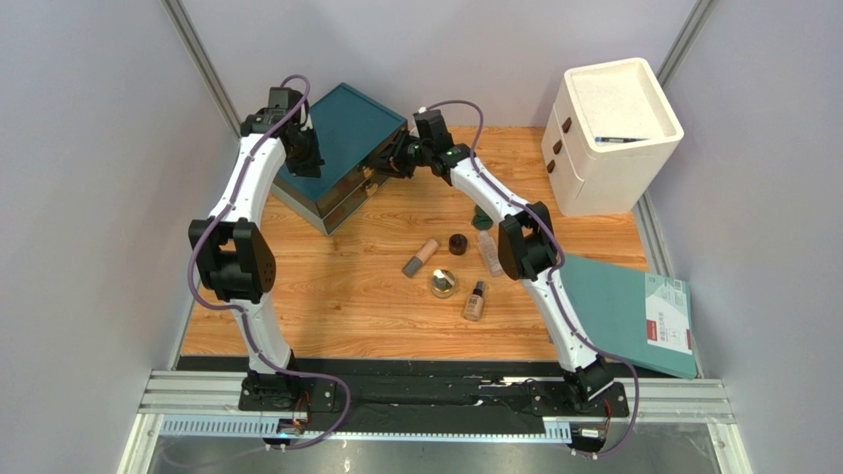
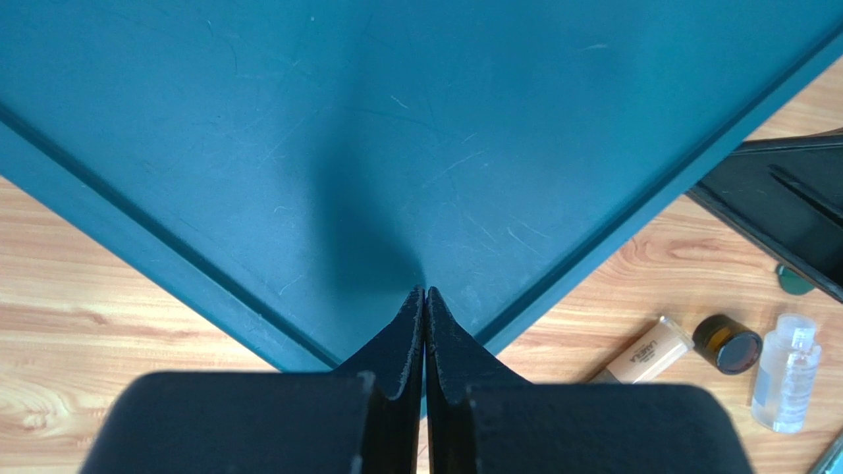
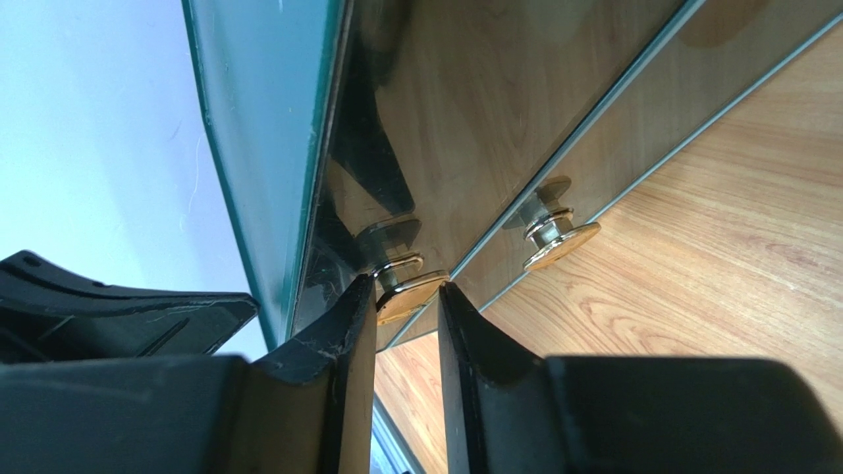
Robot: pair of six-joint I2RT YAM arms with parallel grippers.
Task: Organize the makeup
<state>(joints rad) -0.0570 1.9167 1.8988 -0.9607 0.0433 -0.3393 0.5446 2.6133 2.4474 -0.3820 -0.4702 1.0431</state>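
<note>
The makeup lies loose on the wooden table: a beige tube with grey cap (image 1: 422,257), a dark brown jar (image 1: 457,244), a clear bottle (image 1: 490,252), a gold compact (image 1: 444,284), a beige black-capped bottle (image 1: 475,300) and a dark green piece (image 1: 480,215). My left gripper (image 1: 302,158) is shut and empty, its tips (image 2: 424,293) pressed on the teal drawer box's top (image 2: 396,128). My right gripper (image 3: 406,296) is closing around the upper drawer's gold knob (image 3: 408,288) on the box front (image 1: 368,178). The left wrist view shows the tube (image 2: 648,351), jar (image 2: 727,344) and bottle (image 2: 787,360).
A second gold knob (image 3: 559,242) sits on the lower drawer. A white drawer cabinet (image 1: 608,133) stands at the back right. A teal flat book (image 1: 633,311) lies at the right edge. Grey walls close in both sides.
</note>
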